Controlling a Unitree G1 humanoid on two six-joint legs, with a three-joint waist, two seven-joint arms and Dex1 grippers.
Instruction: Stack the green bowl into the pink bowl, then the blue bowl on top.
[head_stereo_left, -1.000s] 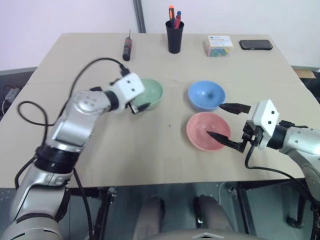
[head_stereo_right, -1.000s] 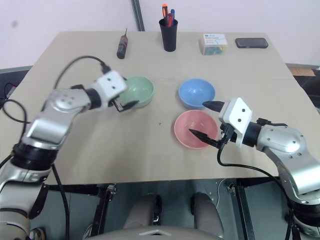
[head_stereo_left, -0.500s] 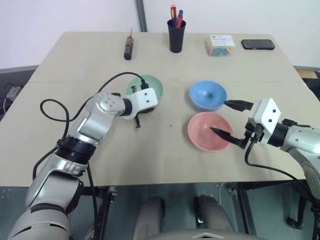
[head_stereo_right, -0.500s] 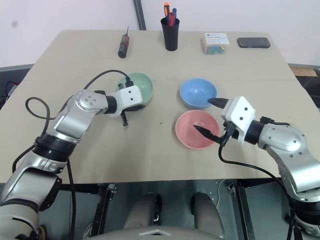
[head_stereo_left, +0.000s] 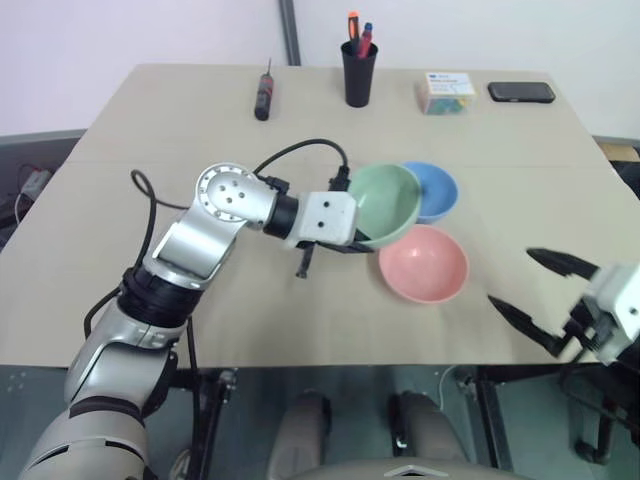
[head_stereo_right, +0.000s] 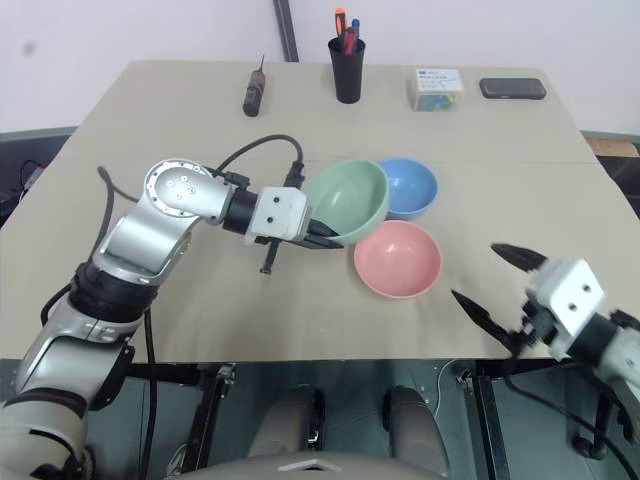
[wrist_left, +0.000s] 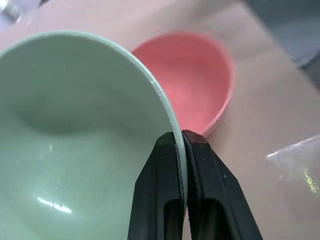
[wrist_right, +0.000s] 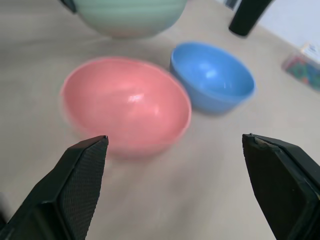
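Observation:
My left gripper (head_stereo_left: 352, 240) is shut on the rim of the green bowl (head_stereo_left: 385, 203) and holds it tilted above the table, to the left of the other two bowls. In the left wrist view the fingers (wrist_left: 167, 165) pinch the rim of the green bowl (wrist_left: 75, 125), with the pink bowl (wrist_left: 192, 80) just beyond. The pink bowl (head_stereo_left: 425, 263) sits empty on the table. Behind the green bowl, the blue bowl (head_stereo_left: 437, 190) is partly hidden. My right gripper (head_stereo_left: 540, 292) is open at the table's front right edge, apart from the bowls, facing the pink bowl (wrist_right: 125, 105) and the blue bowl (wrist_right: 212, 75).
Along the far edge of the table (head_stereo_left: 150, 200) lie a screwdriver (head_stereo_left: 263, 100), a black pen cup (head_stereo_left: 358, 80), a small box (head_stereo_left: 446, 92) and a black phone (head_stereo_left: 521, 92). The left arm's cable (head_stereo_left: 300, 150) loops over the table near the green bowl.
My left gripper shut on the green bowl's rim, lifted it and carried it right, next to the pink bowl. My right gripper drew back from the pink bowl to the table's front right edge.

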